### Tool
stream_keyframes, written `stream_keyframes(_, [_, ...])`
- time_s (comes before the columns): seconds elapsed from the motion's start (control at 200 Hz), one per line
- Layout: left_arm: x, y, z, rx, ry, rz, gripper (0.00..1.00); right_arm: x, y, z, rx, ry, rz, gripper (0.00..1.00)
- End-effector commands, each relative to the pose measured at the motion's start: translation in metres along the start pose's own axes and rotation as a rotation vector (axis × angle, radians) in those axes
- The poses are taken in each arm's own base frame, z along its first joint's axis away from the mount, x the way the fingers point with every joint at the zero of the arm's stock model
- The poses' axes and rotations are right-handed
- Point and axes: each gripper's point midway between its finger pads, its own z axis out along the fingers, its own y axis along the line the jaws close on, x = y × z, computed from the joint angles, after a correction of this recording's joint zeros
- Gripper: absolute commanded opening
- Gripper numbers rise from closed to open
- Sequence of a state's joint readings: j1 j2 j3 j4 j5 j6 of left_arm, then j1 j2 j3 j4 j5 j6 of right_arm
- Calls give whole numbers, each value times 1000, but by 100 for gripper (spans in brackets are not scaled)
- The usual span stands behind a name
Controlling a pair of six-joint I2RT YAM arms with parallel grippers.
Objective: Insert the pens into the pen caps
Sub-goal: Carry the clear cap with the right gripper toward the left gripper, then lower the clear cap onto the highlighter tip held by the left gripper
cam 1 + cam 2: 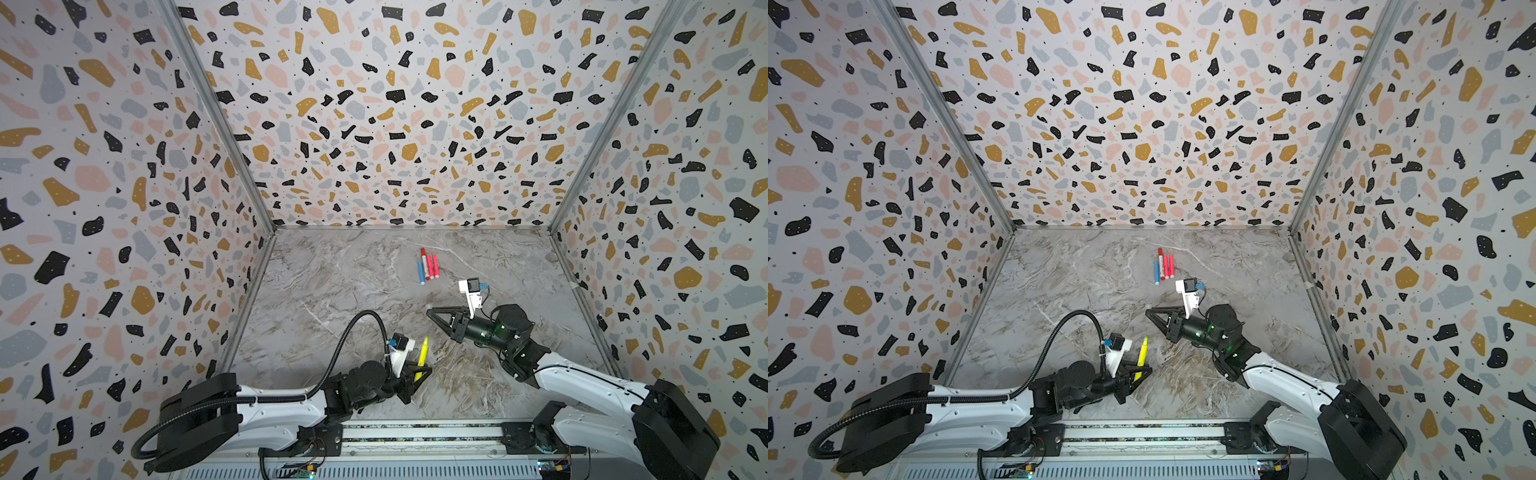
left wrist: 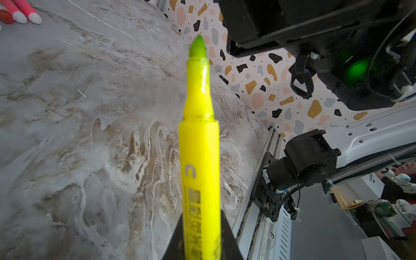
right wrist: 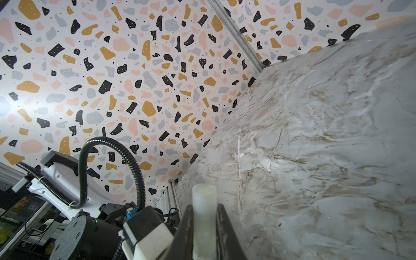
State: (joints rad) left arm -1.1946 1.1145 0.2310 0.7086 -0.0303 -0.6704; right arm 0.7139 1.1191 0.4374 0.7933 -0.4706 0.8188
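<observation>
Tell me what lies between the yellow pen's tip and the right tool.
Nothing: only bare marble table separates the yellow pen from the right tool, as both top views show.

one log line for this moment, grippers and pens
left gripper: shut on yellow pen, tip bare | right gripper: shut on translucent cap | capped: not yet | four pens: side by side on table
</observation>
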Motion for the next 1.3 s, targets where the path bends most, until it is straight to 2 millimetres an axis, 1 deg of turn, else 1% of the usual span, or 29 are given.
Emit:
stream_keyframes(0.0, [-27,-16,0,35,-87,4,0,-1,6,-1,-14,-28,1,16])
stream_keyframes(0.27, [-29,-15,-1,22,-92,12,0,22,8,-5,-12,12,20,16])
stream_keyframes(0.39, [-29,-14,-1,21,-94,12,0,32,16,-7,-23,26,22,16])
stream_keyframes(0.466, [-28,-13,-1,18,-90,13,0,35,17,-9,-20,24,24,16])
stream_keyframes(0.556, [-27,-14,0,21,-88,13,0,34,17,-13,-8,10,24,16])
stream_keyframes(0.686, [-27,-16,2,32,-81,13,0,24,15,-15,29,-24,2,16])
stream_keyframes(0.811, [-27,-17,2,39,-82,14,0,13,17,-12,53,-39,-31,16])
stream_keyframes(0.891, [-26,-17,2,40,-82,13,0,8,21,-8,44,-40,-41,16])
stream_keyframes(1.006, [-26,-17,1,39,-83,13,0,8,26,-3,14,-30,-41,16])
stream_keyframes(1.091, [-26,-17,1,39,-83,13,0,9,26,0,6,-22,-31,16])
stream_keyframes(1.297, [-26,-15,-1,29,-89,13,0,16,27,1,-4,-3,-23,16])
